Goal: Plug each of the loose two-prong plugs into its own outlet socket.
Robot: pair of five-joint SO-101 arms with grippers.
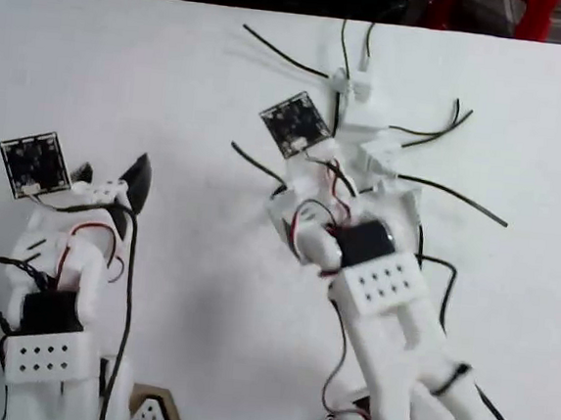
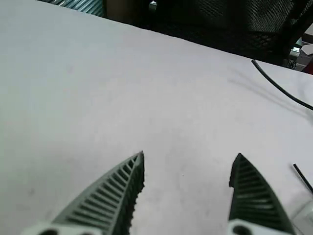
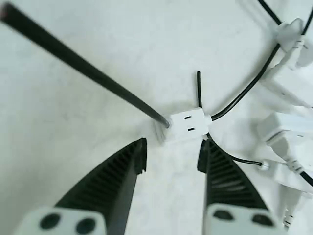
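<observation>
A white outlet socket (image 3: 188, 125) with two slots lies on the white table, a black cord (image 3: 83, 66) running off from it. My right gripper (image 3: 172, 149) is open just short of it, one black finger (image 3: 129, 164) on each side and nothing held. More white plug pieces (image 3: 282, 131) with thin black cords lie close beside the socket. In the high view a joined white plug pair (image 1: 351, 82) sits at the back and another white piece (image 1: 379, 155) just ahead of the right arm. My left gripper (image 2: 190, 164) is open over bare table.
Loose black cords (image 1: 454, 196) spread around the plugs on the right half of the table. One cord end (image 2: 279, 85) shows off to the side of the left gripper. The table's far edge (image 1: 181, 3) meets a dark background.
</observation>
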